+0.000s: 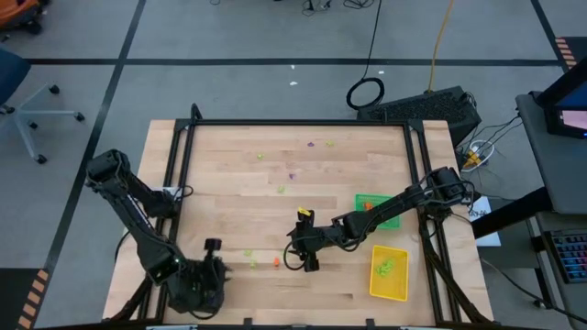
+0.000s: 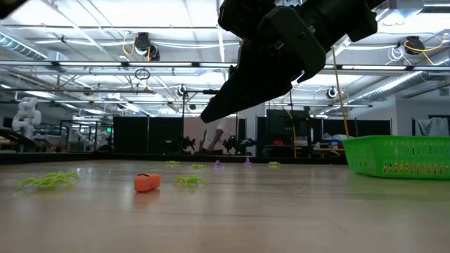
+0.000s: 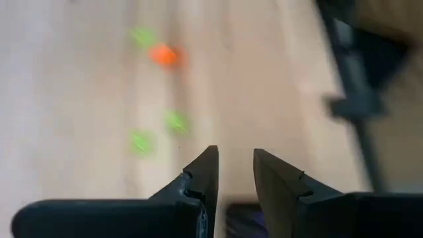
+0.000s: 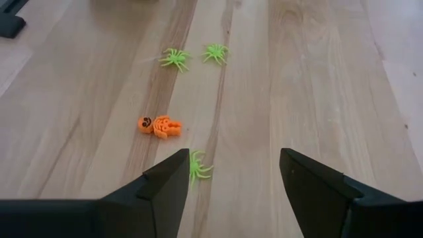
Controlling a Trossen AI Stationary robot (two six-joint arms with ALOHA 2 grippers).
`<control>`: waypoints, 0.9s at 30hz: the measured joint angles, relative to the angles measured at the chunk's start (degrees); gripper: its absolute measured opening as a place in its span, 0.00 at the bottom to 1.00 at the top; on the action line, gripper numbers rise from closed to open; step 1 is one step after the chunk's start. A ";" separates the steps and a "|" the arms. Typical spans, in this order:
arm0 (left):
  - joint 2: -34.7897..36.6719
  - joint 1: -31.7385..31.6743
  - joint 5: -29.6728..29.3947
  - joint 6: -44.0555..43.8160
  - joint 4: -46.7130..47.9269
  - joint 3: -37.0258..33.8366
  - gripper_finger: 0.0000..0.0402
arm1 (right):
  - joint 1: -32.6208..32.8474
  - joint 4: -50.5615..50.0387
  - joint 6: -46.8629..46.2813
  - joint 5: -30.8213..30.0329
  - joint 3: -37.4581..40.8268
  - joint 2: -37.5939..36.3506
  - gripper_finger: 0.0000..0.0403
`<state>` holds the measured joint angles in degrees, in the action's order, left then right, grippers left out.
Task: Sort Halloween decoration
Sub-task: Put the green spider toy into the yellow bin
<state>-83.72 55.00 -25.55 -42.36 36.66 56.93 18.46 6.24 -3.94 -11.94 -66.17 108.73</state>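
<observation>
The right gripper hung with its fingers spread wide and nothing between them, just above the table and a little to the left of the yellow tray. Close under it lay an orange pumpkin-headed figure with a lime spider beside it; two more lime spiders sat slightly farther from the yellow tray. The left gripper was moving over the table's near-left corner, far from that tray, its fingers a narrow gap apart and holding nothing.

The yellow tray already held a few lime pieces, and the green tray just behind it showed some orange ones. Purple trinkets and a few lime ones were scattered toward the far edge, well away from the yellow tray. By my judgement the sorting was only partly done: roughly a dozen pieces were unsorted, and the orange figure looked the likeliest next pick.
</observation>
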 joint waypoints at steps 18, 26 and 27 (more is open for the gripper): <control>-0.04 -6.97 -10.43 4.69 -10.07 -8.89 0.23 | 0.01 -0.32 0.13 -0.02 0.00 0.02 0.55; -0.06 -7.56 -10.11 -1.14 -10.84 -12.50 0.23 | 0.00 -0.35 0.30 -0.02 0.00 0.04 0.55; -0.16 -7.93 -9.91 -1.64 -10.79 -12.76 0.23 | 0.00 -0.35 0.30 -0.02 0.00 0.04 0.55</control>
<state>-83.89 47.08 -35.47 -44.01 25.87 44.16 18.46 5.89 -3.64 -11.97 -66.17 108.77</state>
